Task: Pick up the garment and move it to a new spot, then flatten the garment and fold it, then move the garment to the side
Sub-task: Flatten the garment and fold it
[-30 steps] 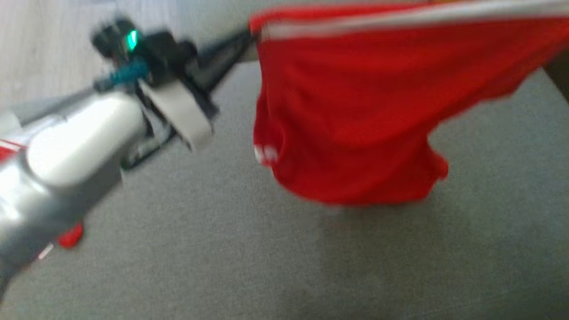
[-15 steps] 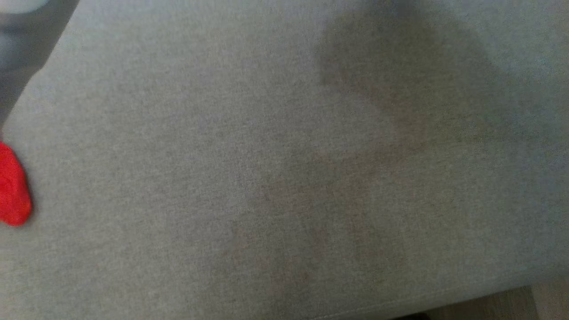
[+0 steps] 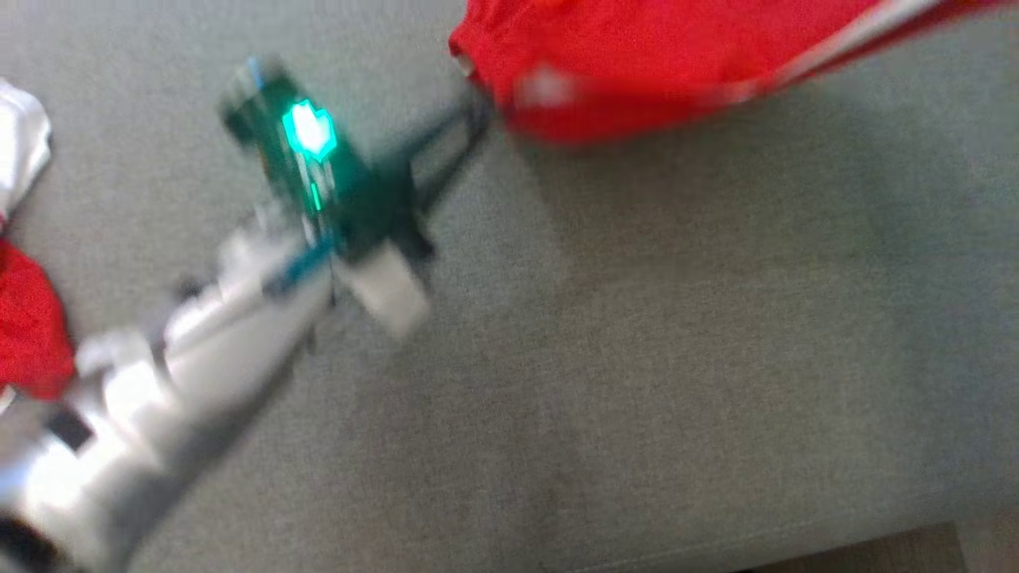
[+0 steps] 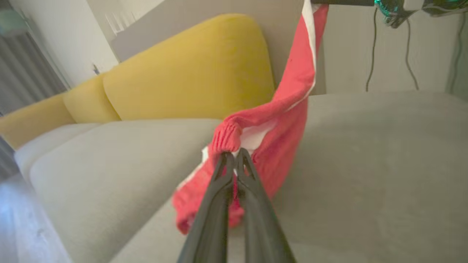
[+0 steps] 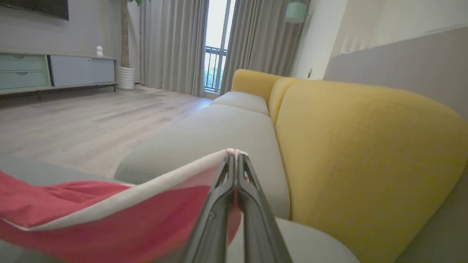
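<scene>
The grey seat (image 3: 677,358) lies bare below the hanging garment (image 3: 637,72), with yellow cushions (image 5: 365,153) walling its back and other clothes (image 3: 28,334) at its left edge.

Left fingers (image 4: 215,199) and right fingers (image 5: 215,210), 2 pairs, are each pinched tight on the garment (image 4: 289,120).

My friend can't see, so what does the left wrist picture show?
Two dark fingers pinch shut on a red garment with a white stripe, holding it over a grey sofa seat. Yellow back cushions stand behind.
</scene>
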### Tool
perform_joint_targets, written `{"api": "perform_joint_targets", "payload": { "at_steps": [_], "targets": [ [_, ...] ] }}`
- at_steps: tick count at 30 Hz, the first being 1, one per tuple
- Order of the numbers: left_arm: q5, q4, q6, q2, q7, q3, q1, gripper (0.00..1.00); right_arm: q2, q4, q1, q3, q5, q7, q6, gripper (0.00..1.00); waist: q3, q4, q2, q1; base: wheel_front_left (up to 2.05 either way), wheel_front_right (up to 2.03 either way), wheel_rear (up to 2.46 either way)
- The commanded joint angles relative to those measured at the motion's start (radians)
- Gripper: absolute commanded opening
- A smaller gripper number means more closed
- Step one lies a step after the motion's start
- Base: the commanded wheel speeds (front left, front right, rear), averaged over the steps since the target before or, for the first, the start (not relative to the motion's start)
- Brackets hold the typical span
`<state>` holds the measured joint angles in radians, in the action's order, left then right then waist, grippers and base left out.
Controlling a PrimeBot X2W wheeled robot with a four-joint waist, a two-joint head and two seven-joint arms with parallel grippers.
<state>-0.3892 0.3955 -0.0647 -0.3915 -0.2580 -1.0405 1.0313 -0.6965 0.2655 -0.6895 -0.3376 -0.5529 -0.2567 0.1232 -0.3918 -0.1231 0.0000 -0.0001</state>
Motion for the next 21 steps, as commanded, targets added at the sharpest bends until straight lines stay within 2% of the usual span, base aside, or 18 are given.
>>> {"api": "perform_joint_targets", "payload": {
  "at_steps": [1, 6, 7, 11, 13, 21],
  "targets": [
    [-0.01, -0.063, -0.008, -0.04, -0.004, 0.035, -0.081, 0.0, -0.025, -0.04, 0.115, 0.023, -0.011, -0.005, 0.008, 0.0, 0.061, 0.004, 0.0, 0.0001, 0.0, 0.0, 0.0],
    [-0.043, -0.115, -0.024, -0.064, -0.004, -0.016, -0.331, 0.0, -0.058, -0.065, 0.387, 0.045, -0.081, -0.002, 0.008, 0.0, 0.151, 0.012, 0.0, 0.0001, 0.0, 0.0, 0.0],
    [-0.043, -0.115, -0.024, -0.064, -0.004, -0.016, -0.331, 0.0, -0.058, -0.065, 0.387, 0.045, -0.081, -0.002, 0.008, 0.0, 0.151, 0.012, 0.0, 0.0001, 0.0, 0.0, 0.0],
    [-0.073, -0.125, -0.018, -0.067, -0.004, -0.049, -0.459, 0.0, -0.083, -0.094, 0.576, 0.081, -0.138, 0.008, 0.008, 0.0, 0.198, 0.016, 0.0, 0.0001, 0.0, 0.0, 0.0],
    [-0.091, -0.136, -0.001, -0.075, 0.002, -0.065, -0.524, 0.0, -0.092, -0.138, 0.677, 0.114, -0.154, 0.018, 0.008, 0.0, 0.221, 0.003, 0.0, 0.0001, 0.0, 0.0, 0.0],
    [-0.133, -0.251, 0.04, -0.118, 0.076, -0.107, -0.651, 0.0, -0.071, -0.281, 0.889, 0.247, -0.128, 0.075, 0.008, 0.0, 0.27, -0.005, 0.0, 0.0001, 0.0, 0.0, 0.0]
  ]
}}
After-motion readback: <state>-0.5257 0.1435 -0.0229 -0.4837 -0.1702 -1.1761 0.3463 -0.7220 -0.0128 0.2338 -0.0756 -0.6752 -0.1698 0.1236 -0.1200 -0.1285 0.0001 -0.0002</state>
